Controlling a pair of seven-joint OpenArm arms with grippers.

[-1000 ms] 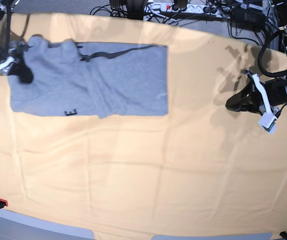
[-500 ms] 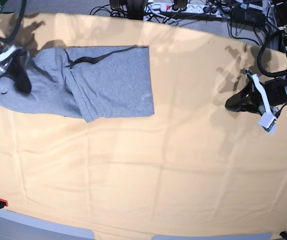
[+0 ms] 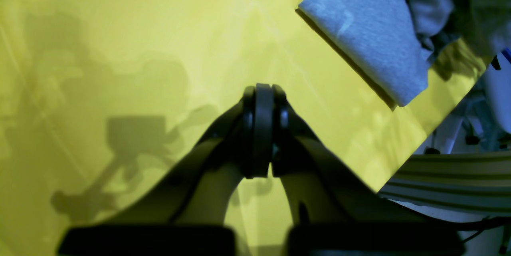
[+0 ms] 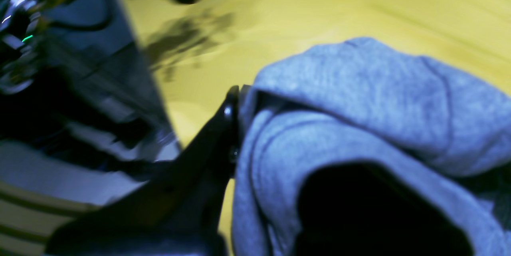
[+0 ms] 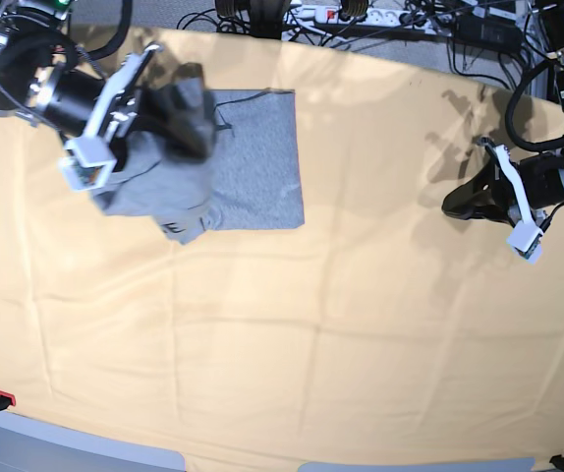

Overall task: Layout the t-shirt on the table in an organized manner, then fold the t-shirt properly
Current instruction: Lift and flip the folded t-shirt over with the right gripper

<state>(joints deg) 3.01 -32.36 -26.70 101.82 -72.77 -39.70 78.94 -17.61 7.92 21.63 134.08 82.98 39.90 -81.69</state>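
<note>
- Here, the t-shirt [image 5: 253,162] is found on the far left part of the table [image 5: 311,334] in the base view, partly lifted and bunched at its left side.
- A flat grey panel is seen lying on the cloth to the right of the bunched part, with straight right and lower edges.
- The right gripper [image 5: 179,123] is shown above the bunched cloth, and grey fabric is draped over and around its dark tip.
- In the right wrist view, a fold of the t-shirt [image 4: 359,128] is pressed against the one dark finger [image 4: 227,128] that is visible; the other finger is hidden by cloth, and the picture is blurred.
- The right fingers are thus taken to be clamped narrowly on the shirt.
- The left gripper [image 5: 459,202] is held over bare table on the right side of the base view, well apart from the shirt.
- In the left wrist view, the left gripper [image 3: 261,128] is seen with its finger pads [image 3: 247,128] pressed together, and nothing is held between them.
- A corner of the t-shirt [image 3: 367,36] is seen at the upper right of that view, near the table edge.
- A bundle of cables [image 5: 361,20] is seen beyond the far edge of the table.
</note>
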